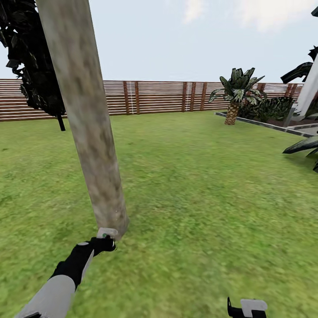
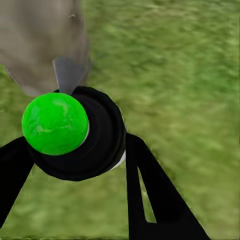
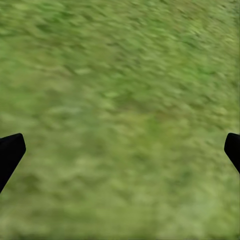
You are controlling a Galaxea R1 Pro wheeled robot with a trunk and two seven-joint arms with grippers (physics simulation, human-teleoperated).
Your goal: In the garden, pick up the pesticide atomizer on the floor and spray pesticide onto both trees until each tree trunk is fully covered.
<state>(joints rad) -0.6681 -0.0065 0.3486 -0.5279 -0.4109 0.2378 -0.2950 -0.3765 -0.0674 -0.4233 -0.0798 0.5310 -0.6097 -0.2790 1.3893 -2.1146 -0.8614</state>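
Note:
A tree trunk [image 1: 84, 115], thick, grey-tan and mottled, rises from the grass floor [image 1: 198, 198] at the left of the head view. My left gripper [image 1: 106, 242] is at its base, shut on the pesticide atomizer [image 1: 107, 232]. In the left wrist view the atomizer [image 2: 100, 145] is a round black body with a bright green ball on it. Its grey nozzle [image 2: 67, 75] points at the trunk [image 2: 40, 40], almost touching it. My right gripper [image 1: 247, 308] hangs low at the front right. It is open over bare grass, with black fingertips [image 3: 10, 152] wide apart.
A brown slatted fence [image 1: 159, 97] closes the lawn at the back. A short palm [image 1: 234, 95] stands on the lawn in front of a stone-edged bed of shrubs at the back right. A second pale trunk [image 1: 309, 88] leans at the right edge. A dark narrow tree [image 1: 31, 62] stands behind the near trunk.

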